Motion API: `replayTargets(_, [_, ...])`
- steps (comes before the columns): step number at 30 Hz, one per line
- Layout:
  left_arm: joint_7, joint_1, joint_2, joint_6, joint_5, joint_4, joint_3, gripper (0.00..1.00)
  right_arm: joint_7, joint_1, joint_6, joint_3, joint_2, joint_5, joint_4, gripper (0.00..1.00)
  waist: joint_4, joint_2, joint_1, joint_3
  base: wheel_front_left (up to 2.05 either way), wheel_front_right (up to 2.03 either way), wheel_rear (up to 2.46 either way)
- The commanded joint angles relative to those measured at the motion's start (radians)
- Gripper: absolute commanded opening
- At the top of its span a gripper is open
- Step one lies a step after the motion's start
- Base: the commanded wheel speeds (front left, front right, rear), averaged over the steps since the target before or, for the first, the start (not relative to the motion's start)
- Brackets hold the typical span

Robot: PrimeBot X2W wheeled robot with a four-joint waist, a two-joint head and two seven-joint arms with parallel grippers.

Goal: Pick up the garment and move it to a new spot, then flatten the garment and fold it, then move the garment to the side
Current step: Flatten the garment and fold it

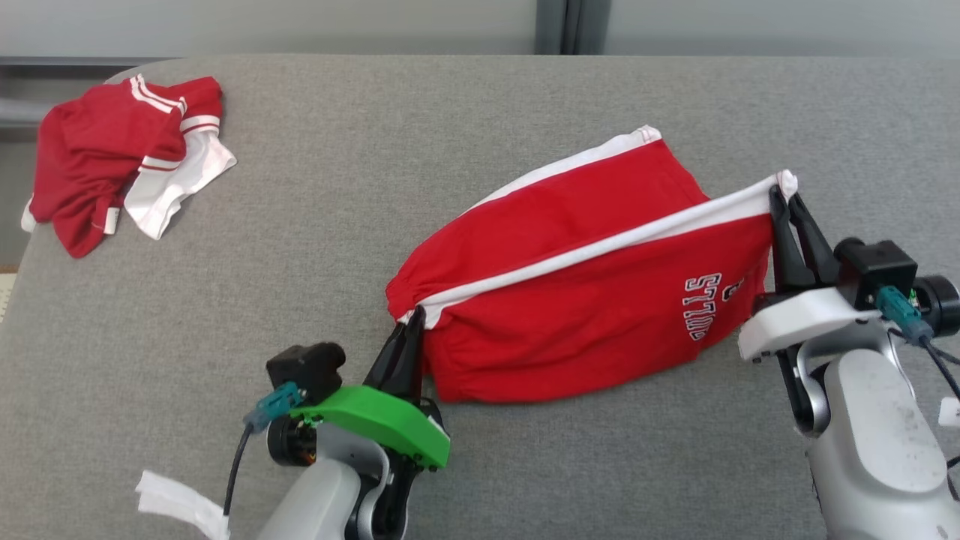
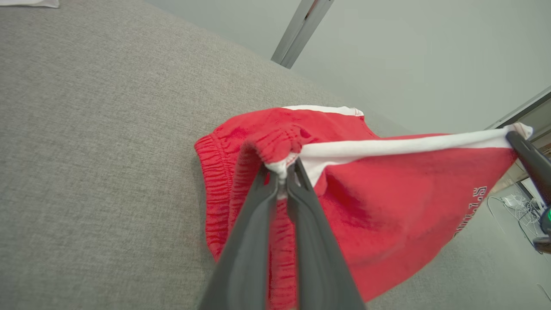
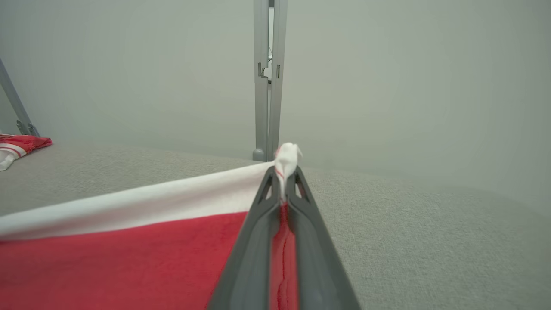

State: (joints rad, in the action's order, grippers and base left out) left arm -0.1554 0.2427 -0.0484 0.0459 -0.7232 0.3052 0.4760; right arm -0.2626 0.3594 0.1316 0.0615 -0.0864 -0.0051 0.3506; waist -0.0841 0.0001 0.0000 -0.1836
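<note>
The garment [image 1: 585, 285] is a pair of red shorts with a white side stripe and white lettering, stretched between both grippers over the grey table. My left gripper [image 1: 414, 319] is shut on the waistband corner, where the stripe ends; in the left wrist view the gripper [image 2: 283, 168] pinches bunched white and red cloth [image 2: 387, 189]. At the other end, the right gripper [image 1: 784, 193] is shut on the hem corner of the stripe, lifted above the surface. In the right wrist view that gripper [image 3: 284, 172] has a white tuft poking past its tips, with the shorts [image 3: 129, 258] sagging away to the left.
A second crumpled red and white garment [image 1: 127, 161] lies at the table's far left corner; it also appears in the right wrist view as a red heap [image 3: 17, 146]. The grey fabric table top [image 1: 375, 150] extends widely around the shorts. A pale wall with a grey post [image 3: 267, 77] stands behind.
</note>
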Motion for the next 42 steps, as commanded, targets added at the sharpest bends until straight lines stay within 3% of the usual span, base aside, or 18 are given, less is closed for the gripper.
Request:
replayTargets(1, [-0.004,0.052,-0.004,0.01,-0.016,0.022,0.013,0.0,-0.003,0.051,-0.002,0.002,-0.013,-0.014,0.04,0.0,-0.054,-0.0001,0.0,-0.05,0.0,0.0,0.0])
replayTargets(8, [-0.024,0.24,-0.004,0.052,-0.112,0.137,0.092,0.0,-0.003,0.275,-0.002,-0.018,-0.067,-0.004,0.28,0.0,-0.107,-0.0001,0.0,-0.131,0.0,0.0,0.0])
replayTargets(21, [-0.088,0.424,-0.004,0.073,-0.231,0.296,0.211,0.0,-0.003,0.499,-0.002,-0.083,-0.117,-0.016,0.542,0.0,-0.127,-0.0001,0.0,-0.204,0.0,0.0,0.0])
replayTargets(22, [-0.093,0.433,-0.004,0.074,-0.234,0.303,0.223,0.02,-0.003,0.51,-0.002,-0.084,-0.118,-0.016,0.562,0.09,-0.127,-0.0001,0.0,-0.206,0.0,0.0,0.0])
replayTargets(23, [-0.096,0.44,-0.004,0.075,-0.236,0.308,0.229,0.16,-0.003,0.519,-0.002,-0.085,-0.117,-0.015,0.572,0.28,-0.127,-0.0001,0.0,-0.207,0.0,0.0,0.0])
replayTargets(24, [-0.1,0.449,-0.004,0.077,-0.239,0.312,0.238,0.49,-0.003,0.53,-0.002,-0.087,-0.12,-0.019,0.587,0.63,-0.126,-0.0001,0.0,-0.209,0.0,0.0,0.0])
replayTargets(25, [-0.102,0.456,-0.004,0.08,-0.236,0.315,0.246,1.0,-0.003,0.536,-0.002,-0.089,-0.121,-0.023,0.6,1.0,-0.126,-0.0001,0.0,-0.209,0.0,0.0,0.0])
replayTargets(33, [-0.11,0.48,-0.009,0.104,-0.114,0.31,0.24,1.0,-0.003,0.564,-0.002,-0.093,-0.135,-0.025,0.604,1.0,-0.126,-0.0001,0.0,-0.199,0.0,0.0,0.0])
replayTargets(42, [-0.109,0.386,-0.052,0.09,0.002,0.22,0.158,1.0,-0.003,0.516,-0.002,-0.125,-0.165,0.015,0.611,1.0,-0.127,-0.0001,0.0,-0.139,0.0,0.0,0.0])
